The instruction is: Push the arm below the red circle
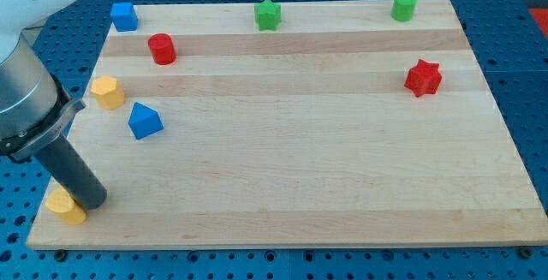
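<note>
Red circle [162, 49]: sits near the board's top-left corner, a short red cylinder just down and to the view's right of the blue cube; nothing touches it.
Rod tip [92, 200]: my tip rests at the board's bottom-left corner; there are no jaws to open or close, it is a bare rod carrying nothing.
Yellow block at the corner [65, 205]: right beside the tip on the view's left, partly hidden by the rod; whether they touch I cannot tell, nor its exact shape.
Blue triangular block [145, 121]: up the left edge from the tip, between it and the red circle, well apart from both.
Yellow rounded block [108, 92]: near the left edge, just up and left of the blue one.
Red star [423, 77]: far over by the right edge, out of the way.
Blue cube [124, 15]: in the top-left corner.
Green star [268, 14]: middle of the top edge.
Green cylinder [404, 6]: towards the top-right corner.
Step in hand: by my reckoning the approach is barely begun, since the tip is well short of the red circle.
Next move: likely a slide towards the top edge, stopping on bare wood just under the red circle, steering to the view's right of the blue triangular block so as not to shove it upward.
</note>
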